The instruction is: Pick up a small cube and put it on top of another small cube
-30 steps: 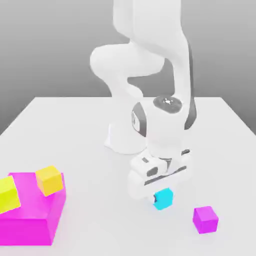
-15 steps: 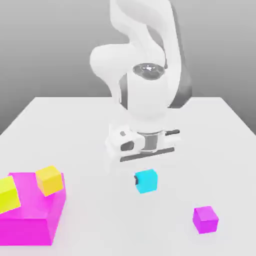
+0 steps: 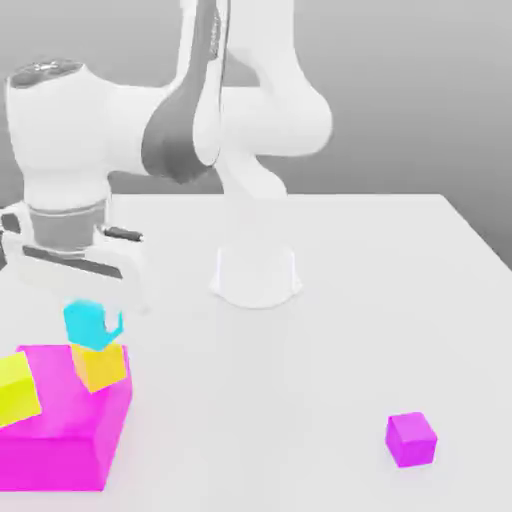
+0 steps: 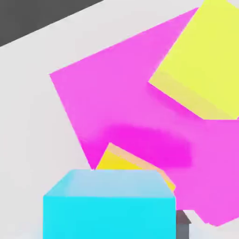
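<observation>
Pincer [image 3: 88, 318] holds cyan cube [image 3: 90, 325] just above amber cube [image 3: 101, 366]

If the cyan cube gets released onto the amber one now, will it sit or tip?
Probably sits: the cyan cube has flat faces and looks rigid. It hangs nearly over the amber cube, which matches its size, so any offset risks tipping. The amber cube rests on the magenta block, likely steady.

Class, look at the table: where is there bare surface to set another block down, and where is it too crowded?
Free: the wide stretch between the magenta block and the small magenta cube, and the table beside the arm's base. Crowded: the block's top, which carries the lemon cube and the amber cube, with the cyan cube just above.
</observation>
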Controlling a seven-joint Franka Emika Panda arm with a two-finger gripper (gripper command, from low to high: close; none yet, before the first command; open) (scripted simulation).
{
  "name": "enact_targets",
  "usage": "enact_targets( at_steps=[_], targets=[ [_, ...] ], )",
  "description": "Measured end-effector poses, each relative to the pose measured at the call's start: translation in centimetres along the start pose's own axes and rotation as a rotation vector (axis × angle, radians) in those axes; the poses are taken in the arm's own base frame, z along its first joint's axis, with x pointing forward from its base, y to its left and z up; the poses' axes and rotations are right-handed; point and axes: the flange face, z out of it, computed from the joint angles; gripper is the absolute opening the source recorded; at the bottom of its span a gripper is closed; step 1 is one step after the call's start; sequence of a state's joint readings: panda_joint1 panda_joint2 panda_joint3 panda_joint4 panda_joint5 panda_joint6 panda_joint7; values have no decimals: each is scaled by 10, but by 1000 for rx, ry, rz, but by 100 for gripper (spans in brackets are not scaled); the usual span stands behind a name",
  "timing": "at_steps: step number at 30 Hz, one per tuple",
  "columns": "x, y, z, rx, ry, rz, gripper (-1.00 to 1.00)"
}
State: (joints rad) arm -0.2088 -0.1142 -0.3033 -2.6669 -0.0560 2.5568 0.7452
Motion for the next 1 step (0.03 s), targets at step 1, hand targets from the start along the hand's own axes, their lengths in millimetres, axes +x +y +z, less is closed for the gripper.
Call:
enact_targets(
  at_steps=[1],
  targets=[
    [0, 0, 0, 0, 0, 0, 100]
  ],
)
